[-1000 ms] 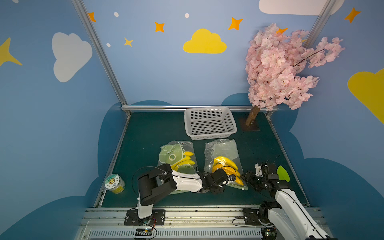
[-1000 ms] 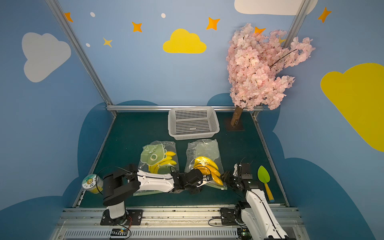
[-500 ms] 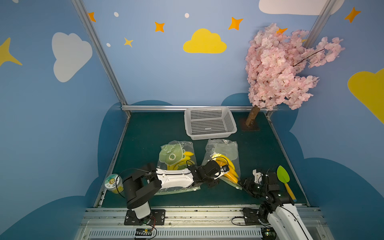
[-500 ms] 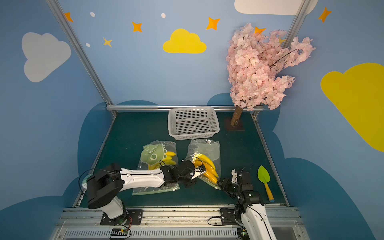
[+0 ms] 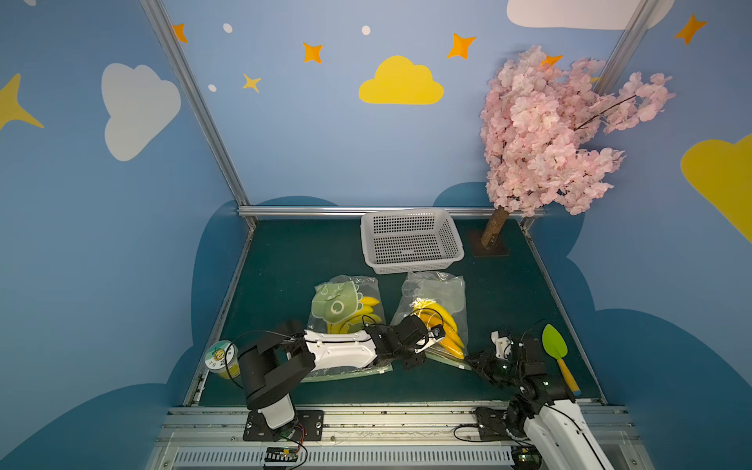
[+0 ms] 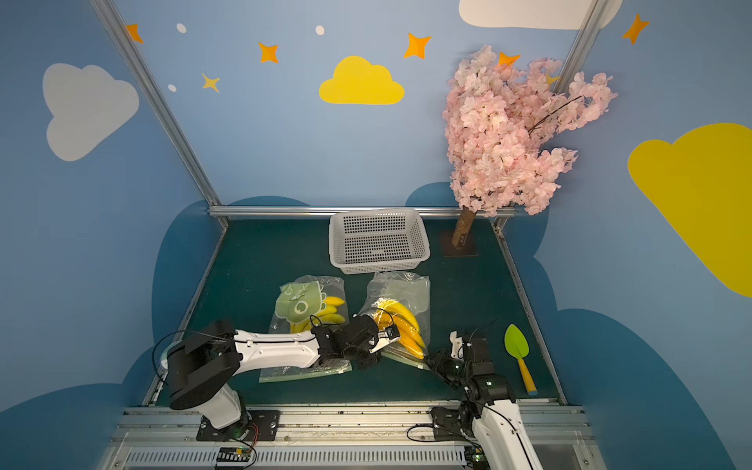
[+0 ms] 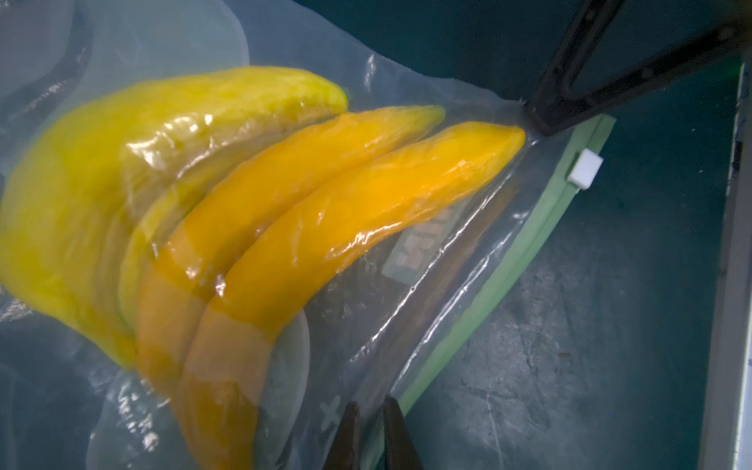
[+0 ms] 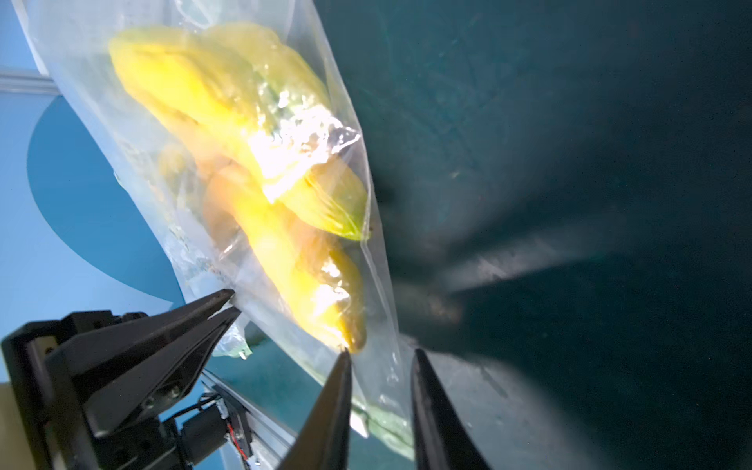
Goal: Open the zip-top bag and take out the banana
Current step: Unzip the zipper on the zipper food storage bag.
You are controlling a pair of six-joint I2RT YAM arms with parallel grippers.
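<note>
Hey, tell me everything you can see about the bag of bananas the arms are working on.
The bag is clear, crinkly plastic with a green zip strip along its near edge and a white slider at one end. A bunch of yellow bananas sits inside. It lies on the dark green table, in front of the basket. The left gripper is slightly open on it by the strip; the right gripper straddles its near corner, grip unclear.

A dark green tabletop (image 5: pixel 309 260) is enclosed by sky-blue panel walls (image 5: pixel 317 154) painted with clouds (image 5: pixel 401 81) and orange stars (image 5: pixel 312 53).
</note>
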